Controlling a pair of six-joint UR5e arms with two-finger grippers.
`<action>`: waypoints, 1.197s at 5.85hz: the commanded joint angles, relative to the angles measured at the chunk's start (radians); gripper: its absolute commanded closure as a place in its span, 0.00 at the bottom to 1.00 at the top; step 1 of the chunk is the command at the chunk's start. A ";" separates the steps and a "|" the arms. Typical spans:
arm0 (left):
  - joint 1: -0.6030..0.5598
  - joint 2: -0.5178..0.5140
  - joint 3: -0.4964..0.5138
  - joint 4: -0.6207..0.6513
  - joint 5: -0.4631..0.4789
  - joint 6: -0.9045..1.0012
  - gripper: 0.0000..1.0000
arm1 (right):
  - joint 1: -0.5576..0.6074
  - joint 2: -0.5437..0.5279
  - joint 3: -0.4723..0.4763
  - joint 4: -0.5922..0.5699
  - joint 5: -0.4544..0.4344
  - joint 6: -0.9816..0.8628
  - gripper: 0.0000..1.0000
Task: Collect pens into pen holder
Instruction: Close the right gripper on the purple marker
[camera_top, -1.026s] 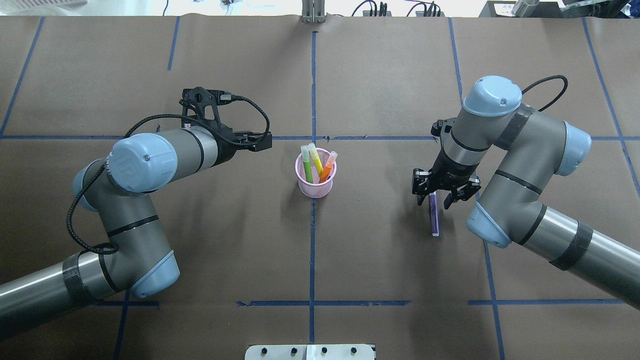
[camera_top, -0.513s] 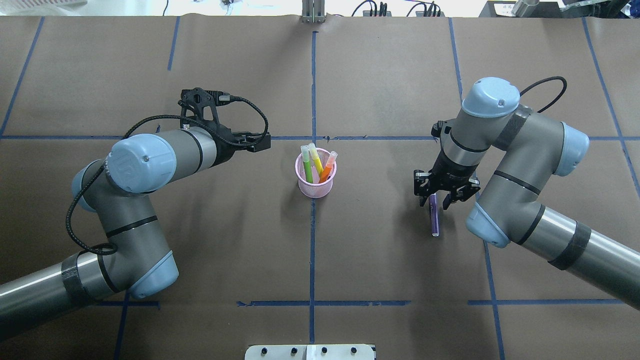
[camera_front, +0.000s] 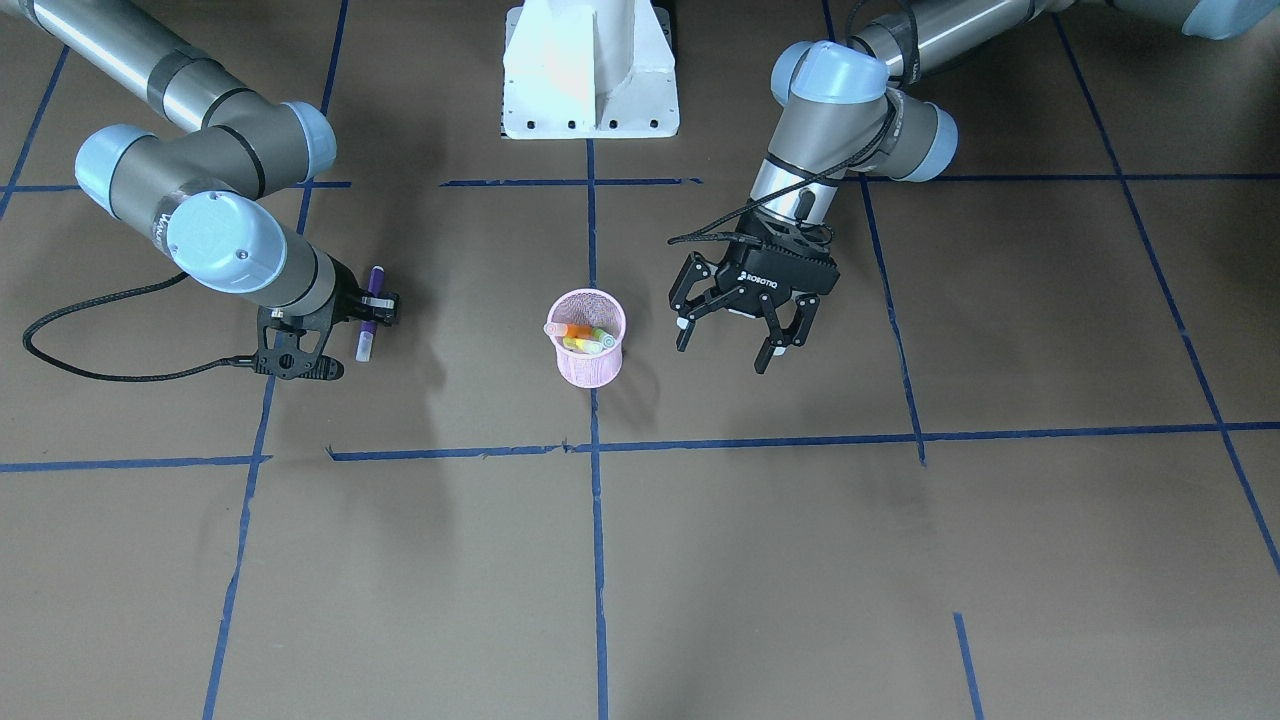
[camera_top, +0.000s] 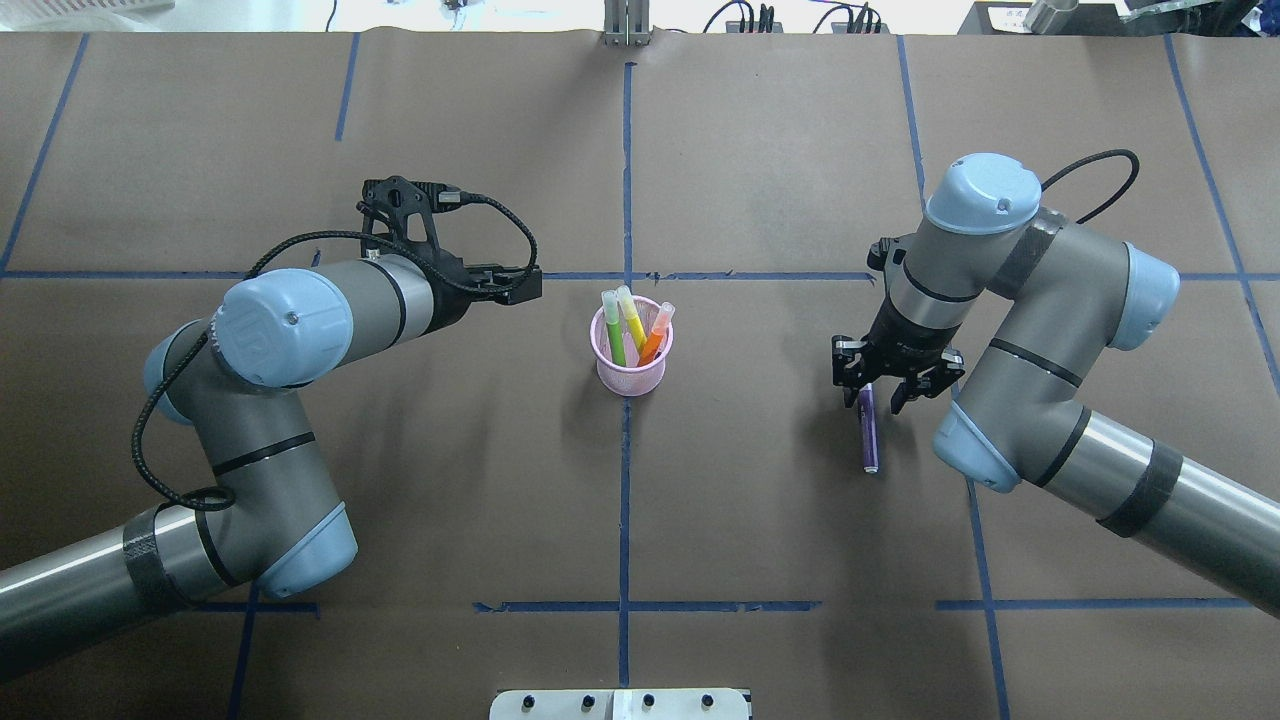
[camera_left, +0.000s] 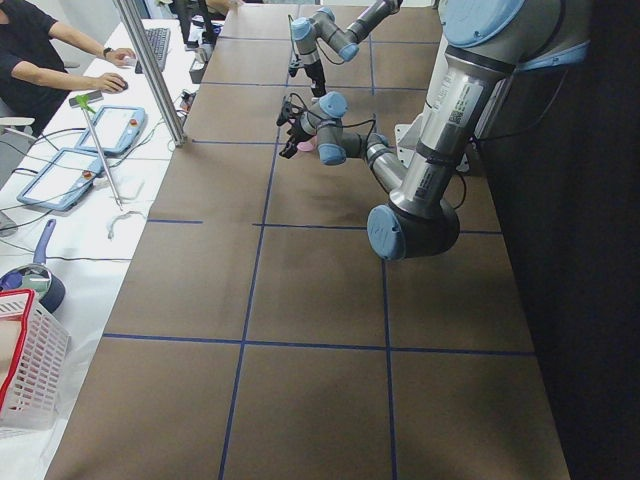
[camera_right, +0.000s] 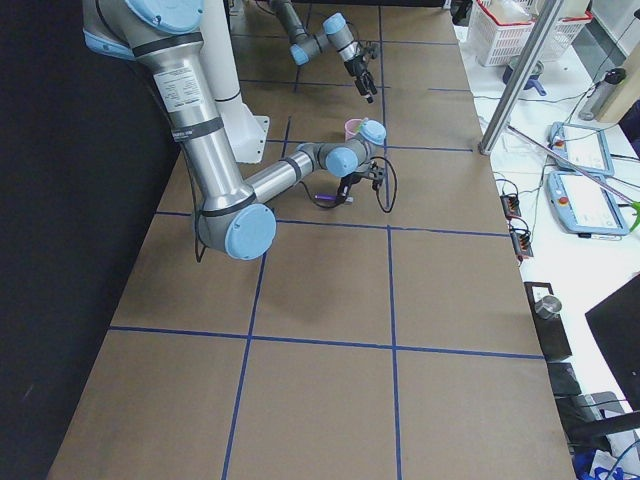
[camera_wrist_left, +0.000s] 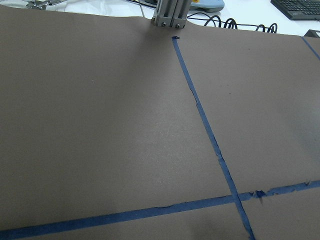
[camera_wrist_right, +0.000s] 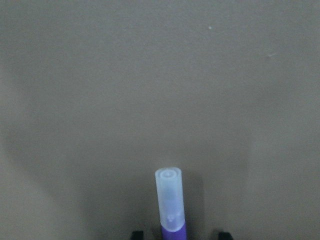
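Here, right gripper (camera_top: 878, 400) pointed down, fingers apart astride the purple pen (camera_top: 869, 430) lying well to the robot's right of the pen holder (camera_top: 631, 347); left gripper (camera_front: 722, 355), spread wide, hung near its other side.

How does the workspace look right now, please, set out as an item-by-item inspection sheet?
Surface: brown paper-covered table with blue tape grid.
Job's things: small round pink wire-mesh pen holder upright, holding green pen, yellow pen and orange pen; slim purple pen lying on the table.
Clutter: nothing seen.
Grippers: right gripper low over the purple pen, jaws astride it, not touching; left gripper open, empty, beside the holder.
Cables: black braided cable loops off the left arm; another off the right wrist.
Surroundings: seated person at a side desk; red-and-white basket.
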 joint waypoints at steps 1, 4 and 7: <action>-0.001 0.001 0.001 -0.002 0.000 0.001 0.00 | -0.002 0.004 -0.007 0.000 -0.007 0.000 0.41; 0.000 0.019 0.004 -0.008 0.000 0.002 0.00 | -0.013 0.009 -0.005 0.002 -0.005 0.002 0.97; 0.000 0.021 0.006 -0.009 0.000 0.002 0.00 | -0.014 0.015 0.008 0.000 -0.001 0.003 1.00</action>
